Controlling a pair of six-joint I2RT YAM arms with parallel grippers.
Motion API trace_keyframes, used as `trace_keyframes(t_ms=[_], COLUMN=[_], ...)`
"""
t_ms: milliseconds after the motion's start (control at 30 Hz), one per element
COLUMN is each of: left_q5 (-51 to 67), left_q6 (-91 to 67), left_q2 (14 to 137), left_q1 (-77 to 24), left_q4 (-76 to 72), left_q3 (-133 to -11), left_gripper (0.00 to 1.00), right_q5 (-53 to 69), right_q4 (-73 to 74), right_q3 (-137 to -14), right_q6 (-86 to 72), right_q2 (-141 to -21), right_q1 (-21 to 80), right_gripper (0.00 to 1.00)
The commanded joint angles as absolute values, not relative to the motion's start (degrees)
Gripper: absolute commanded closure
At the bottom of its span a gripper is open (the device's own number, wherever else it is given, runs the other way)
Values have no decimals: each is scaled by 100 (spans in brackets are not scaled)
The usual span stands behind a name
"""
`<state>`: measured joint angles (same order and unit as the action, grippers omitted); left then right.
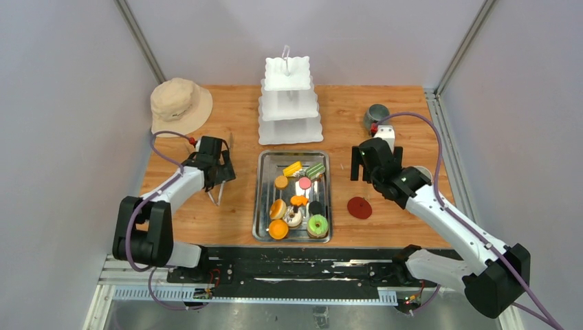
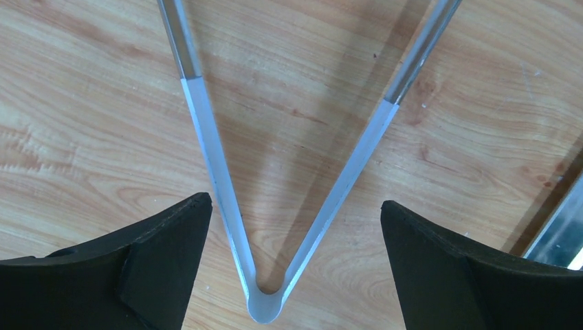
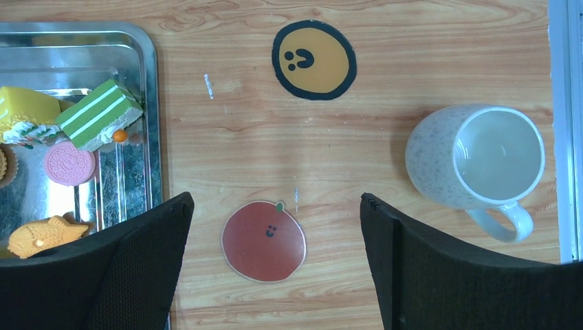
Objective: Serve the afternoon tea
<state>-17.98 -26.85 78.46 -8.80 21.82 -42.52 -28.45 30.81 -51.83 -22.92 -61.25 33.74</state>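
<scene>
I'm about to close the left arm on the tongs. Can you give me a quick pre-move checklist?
1. Left end effector open: ok.
2. Tongs lie between its fingers, hinge end nearest the camera: ok.
3. Fingers low enough to grip the tongs: cannot tell.
4. Right end effector open, holding nothing: ok.
5. Pastries sit in the steel tray: ok.

The table (image 2: 82, 103) is pale wood with visible grain, smooth and lightly satin. The tray (image 3: 152, 82) is polished metal, mirror-bright. The tongs (image 2: 213, 158) are shiny metal with a frosted, translucent hinge end, probably plastic. The white mug (image 3: 440, 165) is speckled, glazed ceramic. The bucket hat (image 1: 180, 102) at far left is soft matt cloth.
</scene>
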Motion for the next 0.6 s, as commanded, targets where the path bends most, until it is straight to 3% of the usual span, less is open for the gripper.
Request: trace_keyframes(t_ms=[0,567], left_q5=[-1776,-1216], left_q6=[-2843,-2258], left_q2=[8188,9109], left_q1=[-783,-257], left_q4=[1893,1684], left_q3=[-4152,-4697], left_gripper=[2,2], right_q5=[-2879,-2875], right_q4=[3151,3188], right_q3=[-5132,-5024], right_q6=[-2191,-2147], right_q2=[-6011,-5842], right_q1=[3404,3408], right_gripper=[10,10])
